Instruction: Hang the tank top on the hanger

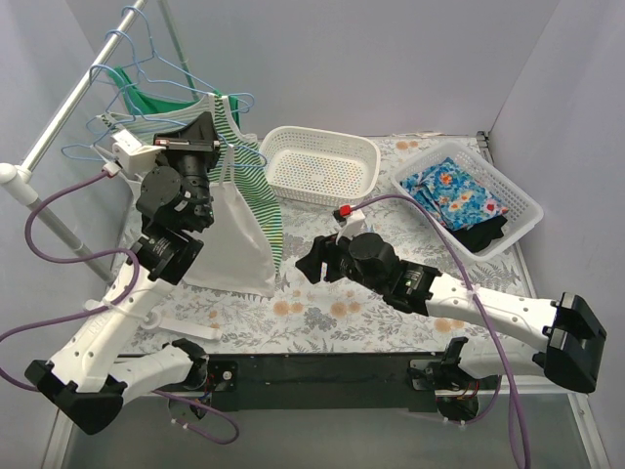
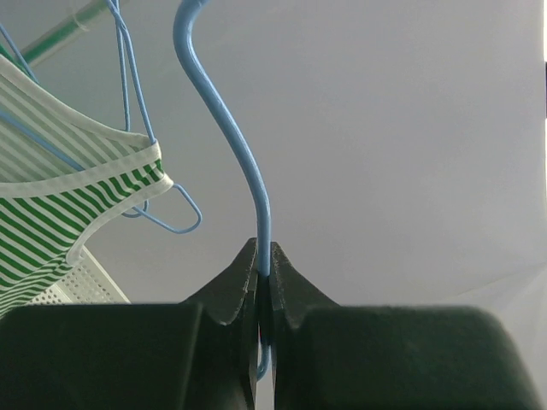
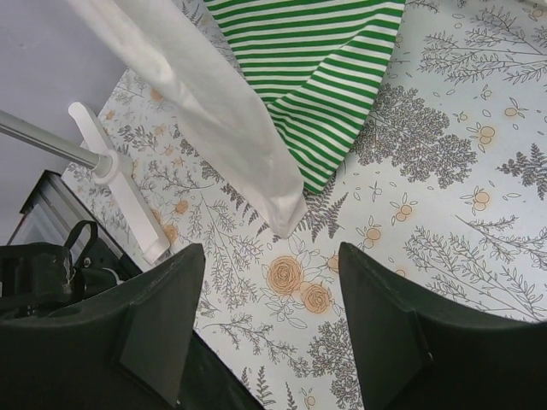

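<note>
At the rack (image 1: pixel 66 103), left tool (image 2: pixel 263 256) grips one hanger (image 2: pixel 264 224) above one tank top (image 1: pixel 239 239); right tool (image 3: pixel 269 260) wide.

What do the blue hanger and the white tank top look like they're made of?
The hanger: thin wire with a smooth, glossy light-blue coating, probably coated metal; it holds a clean curve. The tank top: soft matte white cloth, perhaps cotton knit; it hangs limp in folds.
</note>
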Controlling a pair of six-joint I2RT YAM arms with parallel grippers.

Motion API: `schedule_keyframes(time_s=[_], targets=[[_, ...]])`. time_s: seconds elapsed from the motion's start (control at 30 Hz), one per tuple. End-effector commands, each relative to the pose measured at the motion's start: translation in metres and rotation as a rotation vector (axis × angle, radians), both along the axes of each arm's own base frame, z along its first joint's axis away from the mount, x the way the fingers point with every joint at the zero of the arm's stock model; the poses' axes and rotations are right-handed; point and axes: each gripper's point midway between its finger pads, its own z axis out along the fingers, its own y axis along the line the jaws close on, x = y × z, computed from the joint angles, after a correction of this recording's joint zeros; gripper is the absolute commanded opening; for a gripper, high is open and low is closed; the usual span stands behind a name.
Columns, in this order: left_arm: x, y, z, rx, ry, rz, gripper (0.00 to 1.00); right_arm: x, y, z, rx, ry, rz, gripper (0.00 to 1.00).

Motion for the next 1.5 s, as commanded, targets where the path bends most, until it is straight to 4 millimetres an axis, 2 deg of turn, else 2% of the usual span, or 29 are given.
schedule_keyframes(time_s=[0.0,0.4,0.43,0.53,0.8,0.9,0.97,1.1,1.17,1.3,1.37,1.47], targets=[[0.002,0.011,0.015,-0.047,-0.019,0.001,0.00,0.005,-0.007,0.019,0.014,-0.053,-0.022,0.72],[0.011,0.044,0.013,-0.076,-0.018,0.065,0.00,0.004,-0.010,0.024,0.007,-0.071,-0.017,0.72],[0.014,0.048,0.006,-0.066,0.006,0.077,0.00,0.005,-0.010,0.024,0.006,-0.072,-0.017,0.72],[0.017,0.054,0.006,-0.074,0.006,0.073,0.00,0.005,-0.009,0.025,0.003,-0.076,-0.012,0.72],[0.021,0.057,-0.011,-0.090,0.038,0.060,0.00,0.001,-0.004,0.016,-0.013,-0.053,0.019,0.72],[0.021,0.056,-0.020,-0.100,0.061,0.055,0.00,0.000,-0.005,0.015,-0.014,-0.054,0.019,0.72],[0.019,0.058,-0.025,-0.110,0.072,0.059,0.04,-0.001,-0.006,0.018,-0.008,-0.058,0.021,0.72],[0.016,0.059,-0.028,-0.116,0.076,0.060,0.04,0.000,-0.008,0.019,-0.009,-0.063,0.018,0.72],[0.015,0.058,-0.029,-0.104,0.085,0.053,0.13,-0.001,-0.008,0.020,-0.006,-0.066,0.022,0.72],[0.011,0.055,-0.031,-0.082,0.095,0.031,0.46,-0.003,-0.007,0.022,-0.001,-0.067,0.035,0.72],[0.005,0.056,-0.033,-0.073,0.106,0.026,0.49,-0.005,-0.006,0.025,0.007,-0.068,0.043,0.73],[-0.005,0.060,-0.041,-0.070,0.125,0.028,0.60,-0.006,-0.007,0.027,0.010,-0.072,0.052,0.73]])
